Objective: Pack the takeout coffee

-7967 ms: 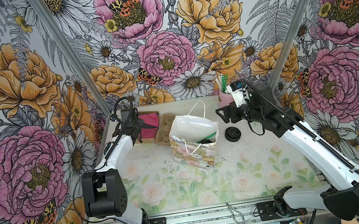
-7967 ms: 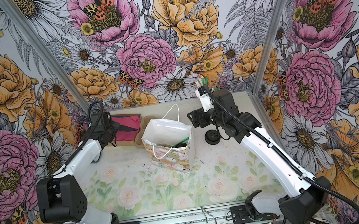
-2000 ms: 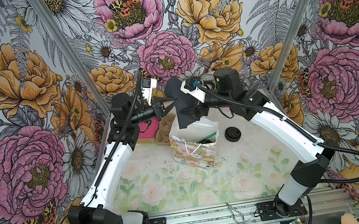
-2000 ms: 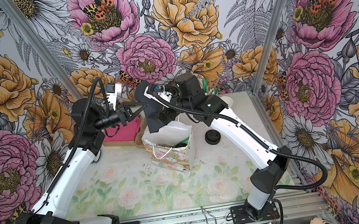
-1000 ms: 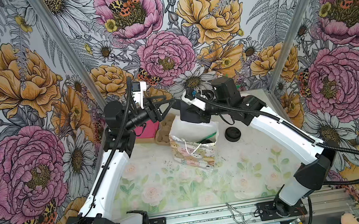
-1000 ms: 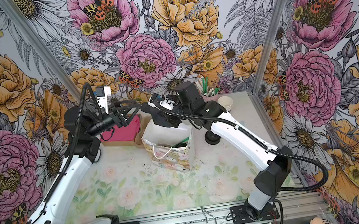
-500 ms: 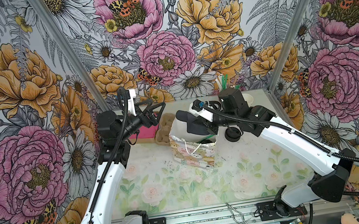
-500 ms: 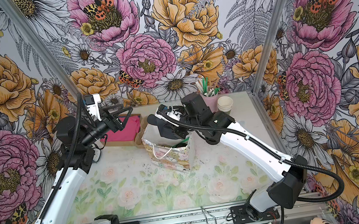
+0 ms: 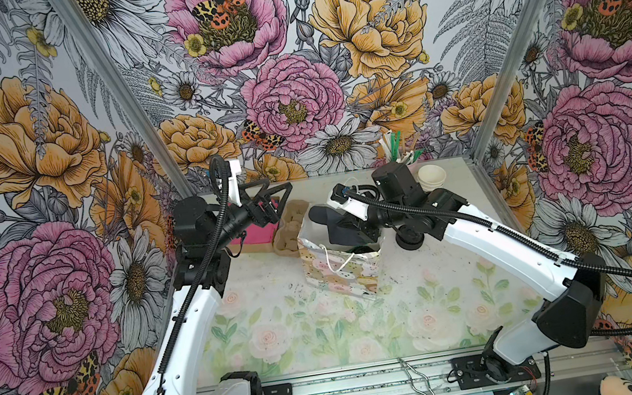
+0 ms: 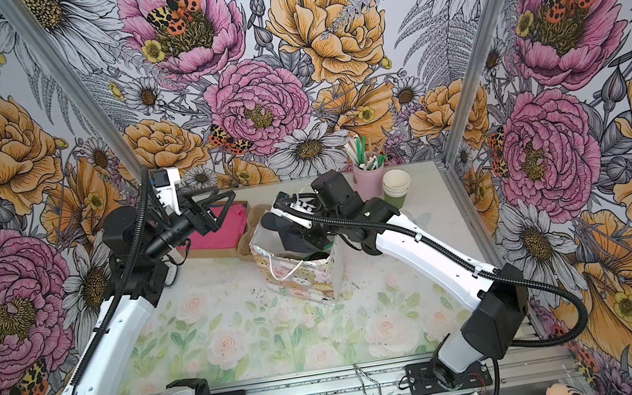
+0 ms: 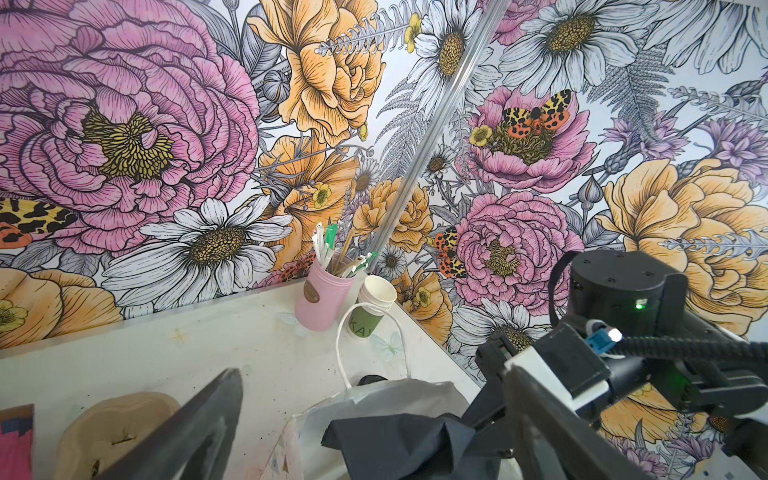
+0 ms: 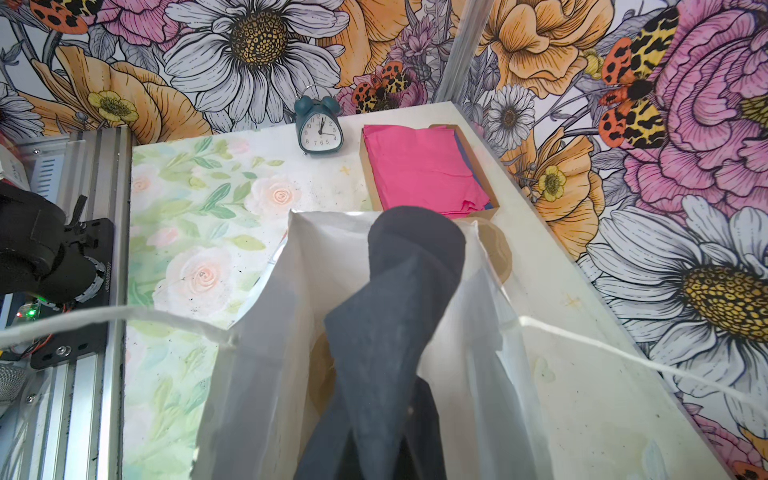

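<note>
Bag [image 9: 338, 275] on table [image 9: 283, 337] (cup stack [image 9: 432, 178] behind, right)

My flower-print table [image 9: 280, 317] carries a gift bag [image 9: 338, 275] under my right hand [image 9: 348, 227], and a napkin box [image 9: 259, 236] near my left hand [image 9: 274, 196].

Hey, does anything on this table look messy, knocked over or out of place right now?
Nothing is spilled or tipped. The only untidy thing is the dark paper sheet, crumpled and sticking up out of the open floral bag. Small dark specks also dot the table around the bag.
</note>
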